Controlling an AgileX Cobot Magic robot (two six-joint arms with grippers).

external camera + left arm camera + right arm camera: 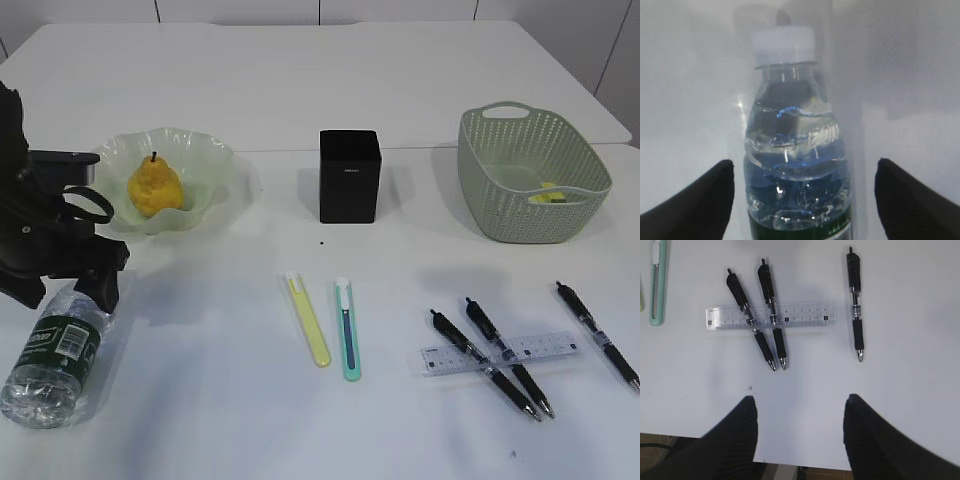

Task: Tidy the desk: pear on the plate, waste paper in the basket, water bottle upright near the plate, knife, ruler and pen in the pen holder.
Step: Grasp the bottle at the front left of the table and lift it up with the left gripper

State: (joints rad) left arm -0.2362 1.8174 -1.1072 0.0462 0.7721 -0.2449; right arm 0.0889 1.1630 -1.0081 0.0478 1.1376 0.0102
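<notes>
The yellow pear [155,187] sits on the pale green plate [215,180]. The water bottle [55,355] lies on its side at the front left; in the left wrist view [795,150] it lies between the open fingers of my left gripper [802,192], untouched. The black pen holder [350,175] stands mid-table. Two knives, yellow [309,320] and teal [346,328], lie in front. A clear ruler [771,317] lies under two black pens [772,310]; a third pen [856,307] lies to the right. My right gripper [800,412] is open and empty over the front edge.
The green basket [530,175] stands at the back right with a yellow scrap [548,196] inside. The table's front edge [805,465] lies just below the right gripper. The left arm [40,230] stands between plate and bottle.
</notes>
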